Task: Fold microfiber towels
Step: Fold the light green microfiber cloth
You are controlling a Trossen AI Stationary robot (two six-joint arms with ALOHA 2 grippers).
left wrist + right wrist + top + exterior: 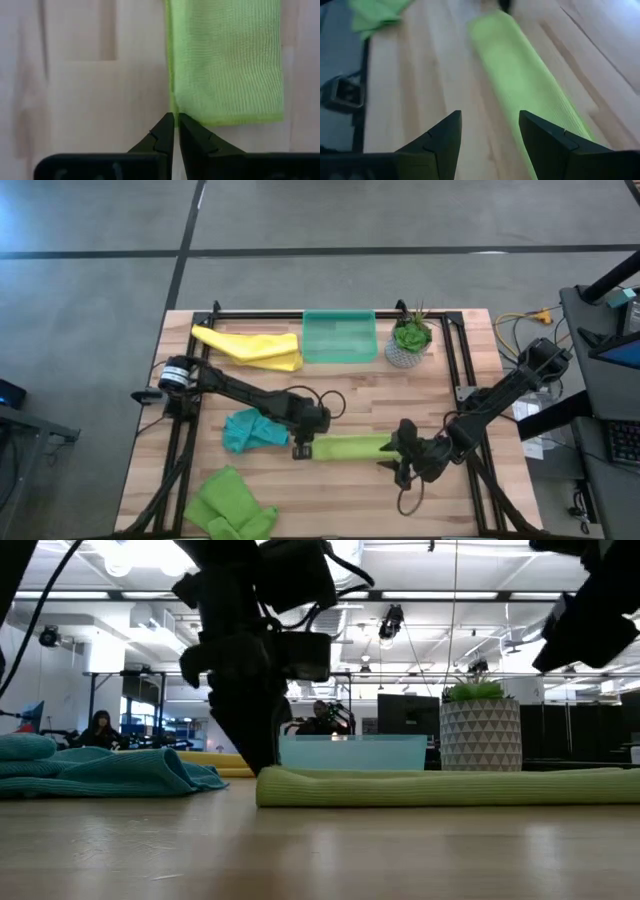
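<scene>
High view: folded lime towel (352, 447) lies lengthwise between both claws; left claw (303, 450), pinched shut at its far left corner, is nearer; right claw (400, 463) gapes empty.

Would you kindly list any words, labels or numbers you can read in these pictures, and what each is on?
None can be read: the towel, tray, plant pot and both grippers show no legible text. The monitors behind the table are too blurred.
</scene>
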